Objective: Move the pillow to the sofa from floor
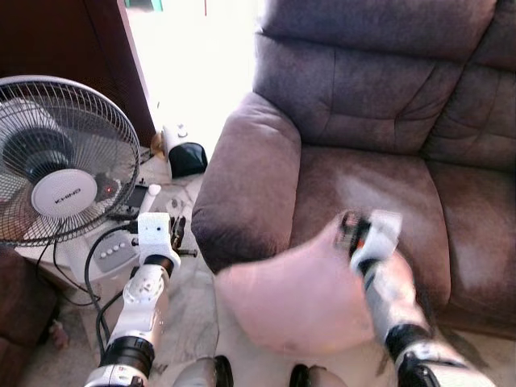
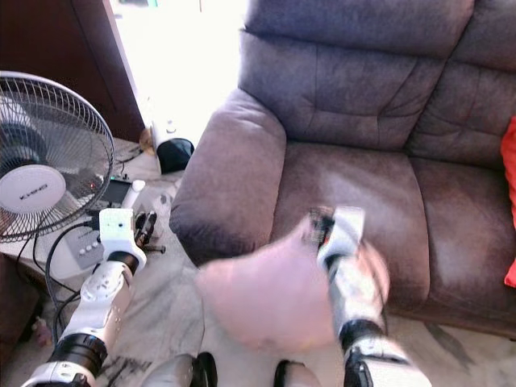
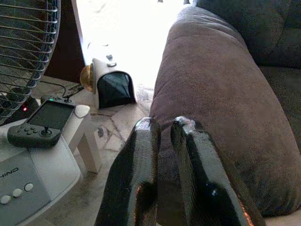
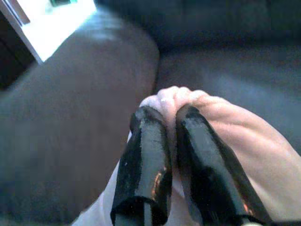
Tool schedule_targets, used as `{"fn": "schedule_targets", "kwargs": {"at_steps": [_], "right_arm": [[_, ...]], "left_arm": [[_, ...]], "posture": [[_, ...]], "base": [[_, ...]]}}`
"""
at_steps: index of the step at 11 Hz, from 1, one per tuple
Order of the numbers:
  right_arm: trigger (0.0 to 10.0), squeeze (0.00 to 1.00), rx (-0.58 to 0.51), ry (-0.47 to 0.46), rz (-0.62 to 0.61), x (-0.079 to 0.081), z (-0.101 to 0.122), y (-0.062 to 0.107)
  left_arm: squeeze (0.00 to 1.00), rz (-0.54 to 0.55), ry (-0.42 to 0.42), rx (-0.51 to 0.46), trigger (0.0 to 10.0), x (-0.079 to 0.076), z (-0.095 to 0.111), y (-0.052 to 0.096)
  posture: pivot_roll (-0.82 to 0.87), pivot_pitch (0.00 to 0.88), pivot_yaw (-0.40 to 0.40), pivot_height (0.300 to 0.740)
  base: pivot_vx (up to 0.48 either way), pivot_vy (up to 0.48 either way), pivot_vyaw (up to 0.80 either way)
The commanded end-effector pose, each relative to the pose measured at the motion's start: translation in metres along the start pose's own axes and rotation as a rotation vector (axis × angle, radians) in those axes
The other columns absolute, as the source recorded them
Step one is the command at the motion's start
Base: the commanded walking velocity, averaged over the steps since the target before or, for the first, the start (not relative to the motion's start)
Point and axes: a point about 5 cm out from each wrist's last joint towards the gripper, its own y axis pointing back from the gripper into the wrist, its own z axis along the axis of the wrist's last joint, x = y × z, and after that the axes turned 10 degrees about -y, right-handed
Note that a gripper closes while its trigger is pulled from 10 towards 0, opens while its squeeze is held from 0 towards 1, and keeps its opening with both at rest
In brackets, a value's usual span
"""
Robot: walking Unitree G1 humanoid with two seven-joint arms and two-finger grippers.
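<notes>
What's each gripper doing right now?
Left gripper: shut, holding nothing, beside the sofa arm.
Right gripper: shut on the pink pillow.

The pillow (image 1: 298, 302) and the right arm carrying it are smeared by motion blur, so the pillow's outline is soft. It covers part of the sofa (image 1: 363, 185) seat's front edge, and the sofa runs off the top and right. A red thing (image 2: 509, 210) is cut by the right edge; what it is cannot be told. The fan (image 1: 56, 161) is clipped at the left
</notes>
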Motion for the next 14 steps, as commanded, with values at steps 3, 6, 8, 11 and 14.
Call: {"fn": "schedule_targets", "kwargs": {"at_steps": [3,6,8,11,14], "right_arm": [[10.0,0.00,-0.372,0.038,0.134,0.035,0.100,-0.015],[10.0,0.00,-0.505,-0.006,0.220,0.062,0.148,-0.012],[10.0,0.00,-0.416,-0.019,0.206,0.060,0.129,-0.019],[10.0,0.00,-0.220,-0.054,0.033,0.023,0.072,-0.016],[10.0,0.00,-0.159,-0.004,-0.086,0.000,0.059,-0.015]], "left_arm": [[0.00,-0.010,0.037,0.020,10.0,-0.002,-0.002,-0.002],[0.00,0.002,0.049,0.019,10.0,0.003,0.000,-0.003],[0.00,-0.004,0.050,0.023,10.0,0.000,-0.001,-0.004],[0.00,0.063,0.197,0.055,10.0,0.007,-0.001,-0.002],[0.00,0.003,0.270,0.081,10.0,0.006,-0.002,-0.003]], "posture": [[0.06,0.080,-0.055,0.740],[0.06,0.078,-0.054,0.740],[0.07,0.077,-0.062,0.740],[0.09,0.074,-0.068,0.740],[0.09,0.068,-0.067,0.740]], "base": [[0.000,0.000,0.00],[0.000,0.000,0.00],[0.000,0.000,0.00],[0.000,0.000,0.00],[0.000,0.000,0.00]]}}
